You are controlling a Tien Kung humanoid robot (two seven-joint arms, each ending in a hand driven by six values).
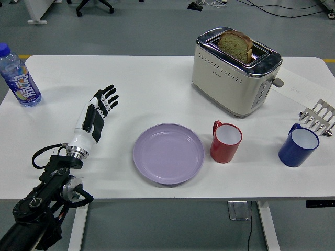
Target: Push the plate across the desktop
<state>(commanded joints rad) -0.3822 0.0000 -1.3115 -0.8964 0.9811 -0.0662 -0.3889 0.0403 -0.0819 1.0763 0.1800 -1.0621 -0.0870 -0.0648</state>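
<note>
A lilac plate lies flat near the table's front edge, left of a red mug. My left hand is over the table to the left of the plate, well apart from it, fingers straight and spread, holding nothing. The black arm runs down to the lower left corner. My right hand is out of view.
A cream toaster with a slice of bread in its slot stands at the back right. A blue mug and a metal rack are at the right edge. A water bottle stands at the far left.
</note>
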